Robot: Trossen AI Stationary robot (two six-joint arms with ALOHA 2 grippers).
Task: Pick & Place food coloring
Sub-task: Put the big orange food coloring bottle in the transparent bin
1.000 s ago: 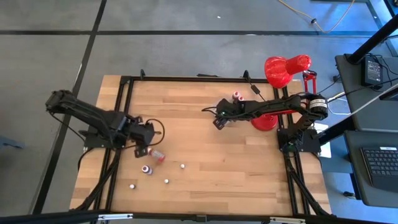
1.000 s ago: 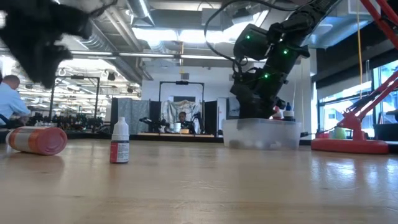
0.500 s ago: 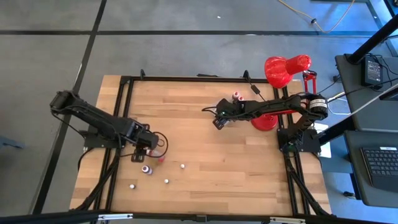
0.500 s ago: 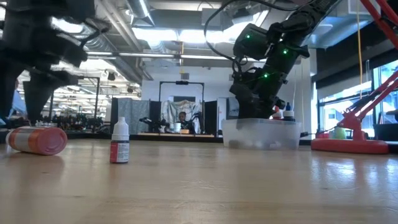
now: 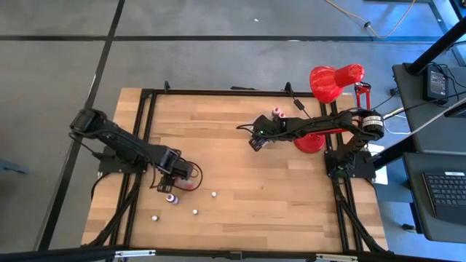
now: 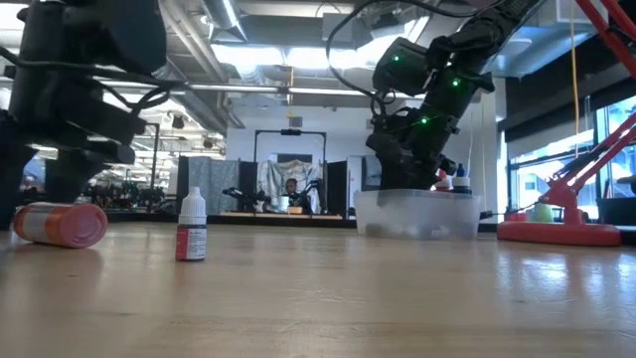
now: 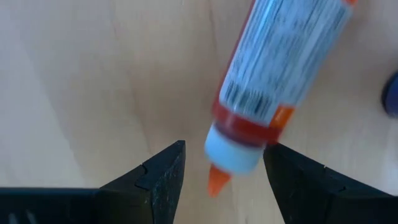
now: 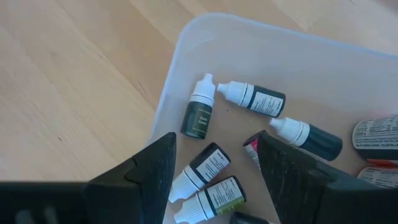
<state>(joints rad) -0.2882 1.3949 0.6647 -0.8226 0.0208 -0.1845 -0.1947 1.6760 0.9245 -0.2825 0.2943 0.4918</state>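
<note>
Food coloring bottles are spread over two places on the wooden table (image 5: 240, 145): several lie in the clear plastic tub (image 8: 186, 56) toward the far right, and others are scattered near the front left. Largest in view, the red desk lamp (image 5: 331, 84) stands at the table's right edge, just beyond the tub. The right arm reaches across from the lamp side, and the right gripper (image 8: 214, 162) hangs above the tub with its fingers apart and nothing between them; below it lie dark bottles with white caps (image 8: 199, 112), some pointing different ways. The left arm stretches in from the left edge, and the left gripper (image 7: 224, 171) is low over the table, fingers spread wide, straddling the cap end of a red bottle (image 7: 280, 68) that lies on its side; its white collar and orange tip sit between the fingers, but neither finger visibly touches it. In the low view the red bottle (image 6: 60, 224) rests flat on the wood, and a small white upright bottle (image 6: 191, 225) stands near it. A few tiny bottles (image 5: 195, 212) sit apart nearer the front edge.
</note>
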